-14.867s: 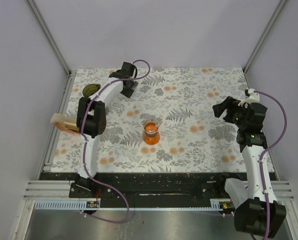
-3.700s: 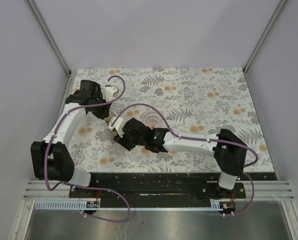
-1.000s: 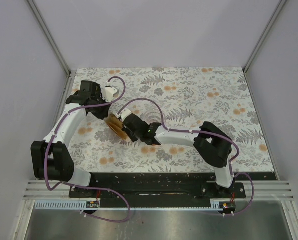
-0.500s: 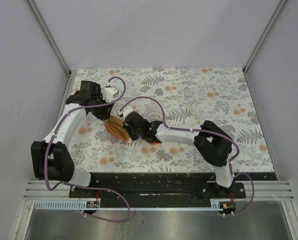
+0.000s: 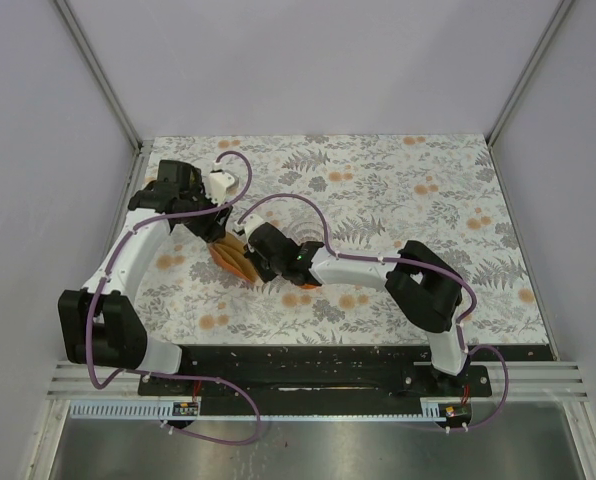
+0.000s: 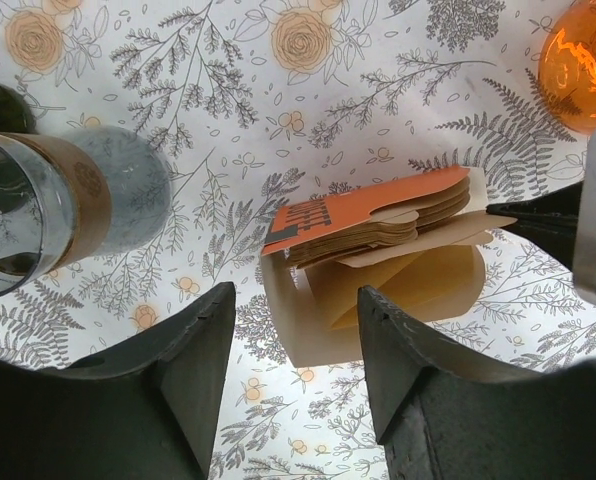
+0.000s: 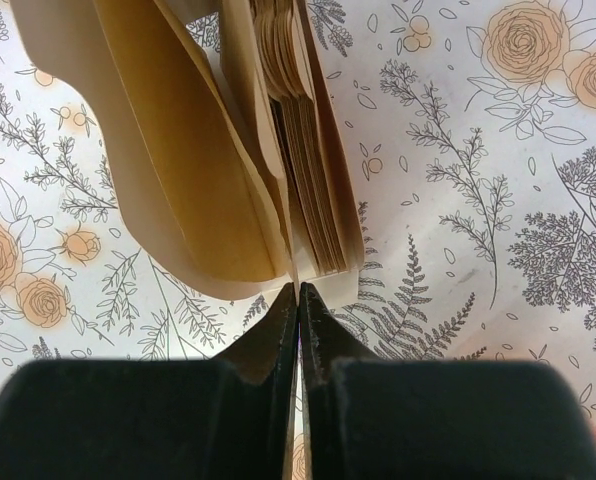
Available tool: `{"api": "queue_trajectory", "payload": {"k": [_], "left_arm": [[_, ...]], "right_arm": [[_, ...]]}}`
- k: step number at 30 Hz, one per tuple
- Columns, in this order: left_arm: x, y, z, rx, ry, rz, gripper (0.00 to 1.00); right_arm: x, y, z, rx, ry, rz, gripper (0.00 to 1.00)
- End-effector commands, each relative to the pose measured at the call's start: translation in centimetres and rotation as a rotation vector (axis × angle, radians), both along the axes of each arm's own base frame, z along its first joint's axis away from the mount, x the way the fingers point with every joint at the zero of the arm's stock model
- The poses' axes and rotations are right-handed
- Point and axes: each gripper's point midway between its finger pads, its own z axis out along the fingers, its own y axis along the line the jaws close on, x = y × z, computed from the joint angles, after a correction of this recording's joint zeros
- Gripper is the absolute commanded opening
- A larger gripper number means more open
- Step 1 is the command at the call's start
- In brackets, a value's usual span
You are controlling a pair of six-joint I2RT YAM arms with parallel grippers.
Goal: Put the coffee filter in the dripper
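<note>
Filter (image 7: 193, 170) is being pinched by the right end effector (image 7: 298, 300) to peel it from the pack (image 6: 378, 210) left of the centre of the worktop (image 5: 398, 200); left end effector (image 6: 293, 350) is hovering wide.

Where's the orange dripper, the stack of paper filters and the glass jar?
dripper (image 6: 583, 65), left wrist view, on its orange glass side.
paper filters (image 7: 303, 170), right wrist view, on the stacked paper edges.
glass jar (image 6: 16, 215), left wrist view, on its clear wall.

right hand (image 5: 252, 262) at coffee filters (image 5: 231, 259), left hand (image 5: 211, 227) beside
</note>
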Motion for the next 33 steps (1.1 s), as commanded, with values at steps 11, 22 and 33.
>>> {"api": "queue_trajectory", "payload": {"k": [11,22,33], "left_arm": [[1.5,-0.2,7.2,-0.077,-0.145,0.064,0.66],[1.4,0.3,8.4,-0.097,-0.162,0.098,0.66],[0.2,0.0,12.4,-0.149,-0.219,0.090,0.68]], "right_arm": [[0.0,0.3,6.3,0.085,-0.090,0.051,0.00],[-0.5,-1.0,8.5,0.063,-0.110,0.066,0.00],[-3.7,-1.7,14.7,0.104,-0.144,0.252,0.00]]}}
